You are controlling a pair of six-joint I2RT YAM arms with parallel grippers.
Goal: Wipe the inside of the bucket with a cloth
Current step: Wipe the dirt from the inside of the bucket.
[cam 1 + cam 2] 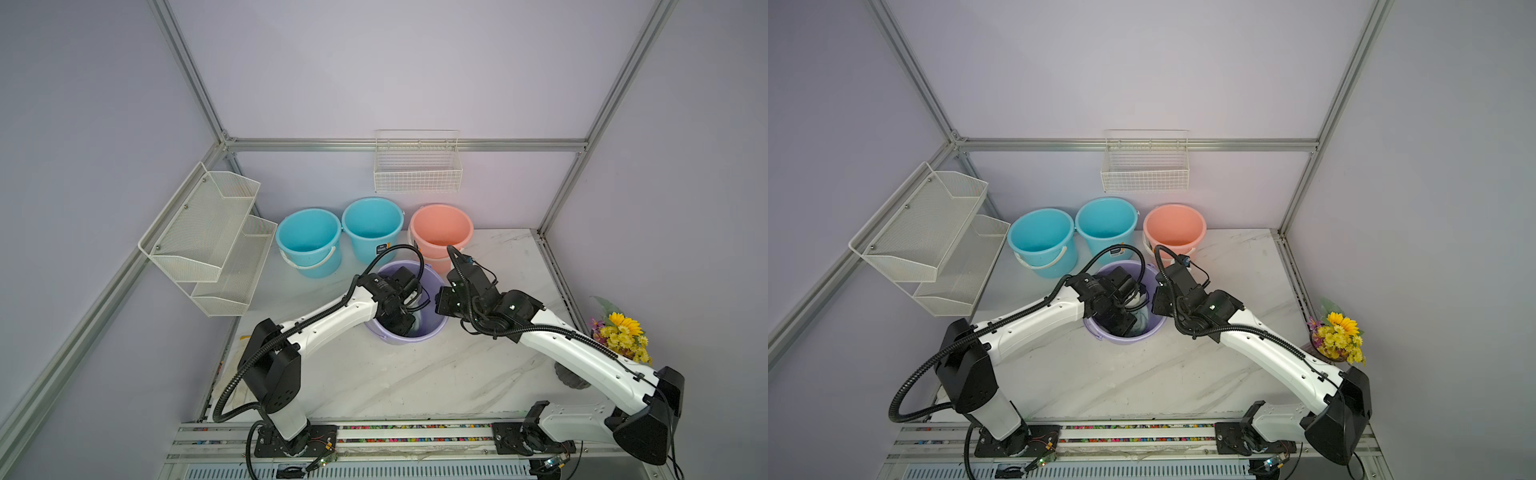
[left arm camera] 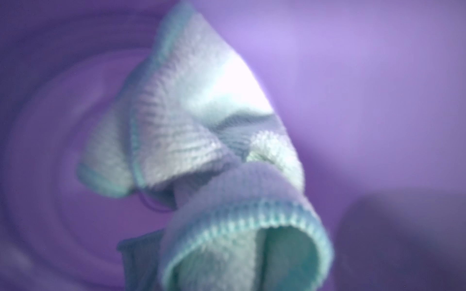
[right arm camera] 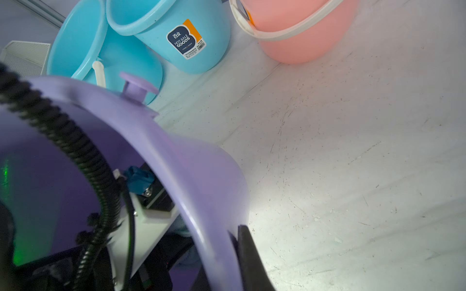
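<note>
Standing before two turquoise plastic buckets and a salmon-pink plastic bucket, the lilac plastic bucket contains the left gripper, clenched on the crumpled mint-green microfibre cloth deep inside it; the right gripper pinches its rim.

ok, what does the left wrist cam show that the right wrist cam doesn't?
Only left wrist: the cloth, bunched up inside the purple bucket, with the bucket's floor behind it.
Only right wrist: the right hand pinching the bucket's rim, two blue buckets, the pink bucket, the scuffed table, and the left arm's black cable dipping into the bucket.
Both: the purple bucket's inside wall.
</note>
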